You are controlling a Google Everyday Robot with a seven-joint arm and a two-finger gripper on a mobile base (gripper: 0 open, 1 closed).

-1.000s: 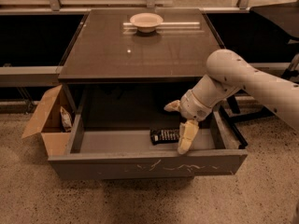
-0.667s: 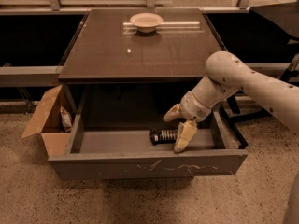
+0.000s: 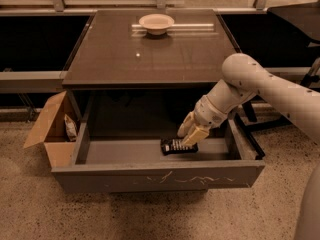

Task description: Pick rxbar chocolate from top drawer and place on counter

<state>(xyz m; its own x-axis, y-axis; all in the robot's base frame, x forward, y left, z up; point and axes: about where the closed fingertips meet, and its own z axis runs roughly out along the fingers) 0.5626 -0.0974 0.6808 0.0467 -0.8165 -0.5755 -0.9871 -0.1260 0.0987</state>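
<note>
The rxbar chocolate (image 3: 174,146), a flat black wrapper with pale lettering, lies on the floor of the pulled-out grey top drawer (image 3: 155,174), right of its middle. My gripper (image 3: 190,136) reaches down into the drawer from the right and sits at the bar's right end. Its two fingers (image 3: 196,134) stand a little apart and reach over the bar, which still rests on the drawer floor. The dark brown glossy counter (image 3: 150,54) spreads above the drawer.
A white bowl (image 3: 156,22) stands at the counter's far edge. An open brown cardboard box (image 3: 50,129) with a light snack bag (image 3: 70,127) sits on the floor left of the drawer. My arm (image 3: 260,86) crosses over the drawer's right side.
My gripper has dropped lower into the drawer onto the bar's right end, and its fingers have drawn closer together. The bar has not moved.
</note>
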